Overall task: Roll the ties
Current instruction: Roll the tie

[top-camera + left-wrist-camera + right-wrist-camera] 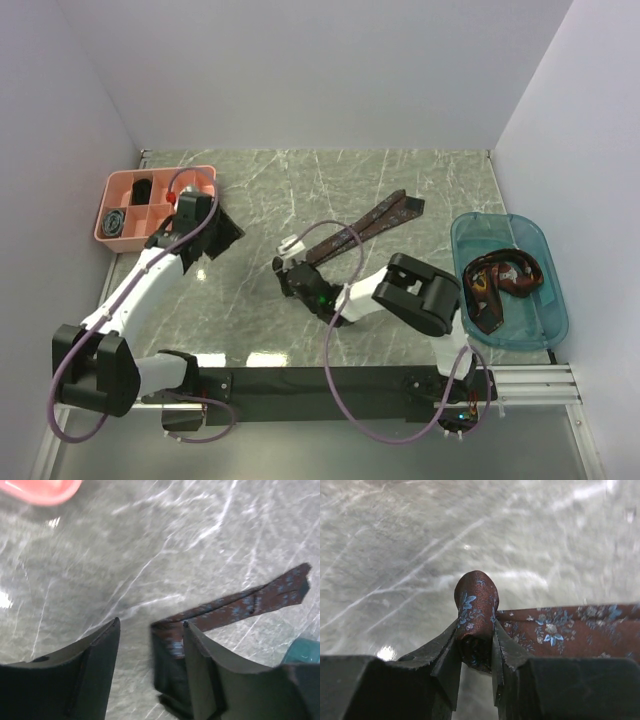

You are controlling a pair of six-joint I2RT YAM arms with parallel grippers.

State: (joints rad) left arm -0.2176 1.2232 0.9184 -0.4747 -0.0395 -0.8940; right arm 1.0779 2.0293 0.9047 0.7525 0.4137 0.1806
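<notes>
Brown-maroon cloth dotted with small pale-blue flowers catches the eye first. The patterned tie (385, 215) lies as a long strip across the middle of the marbled table (300, 185), its wider end reaching up and to the right of centre in the overhead view. Its other end is turned over into a small rounded nub. The right gripper (476, 625) is clamped on that nub, one finger pressed against each side, near the middle of the overhead frame. From its wrist camera, the rest of the strip runs flat along the table to the right edge of the picture.

The left gripper (150, 624) hangs at the left of the overhead view, just beside the lower right corner of the pink tray (160, 174). Its fingers (95, 670) stand apart with nothing held between them. They point toward the patterned tie and are well apart from it.

The pink tray sits in the upper left and is divided into compartments. A dark coiled tie (117, 220) rests in its lower left compartment, and something black lies in the one above and to the right that I cannot make out. At the right edge a teal bin (553, 300) holds more ties (505, 280), loose and tangled, in the same brown-maroon.
</notes>
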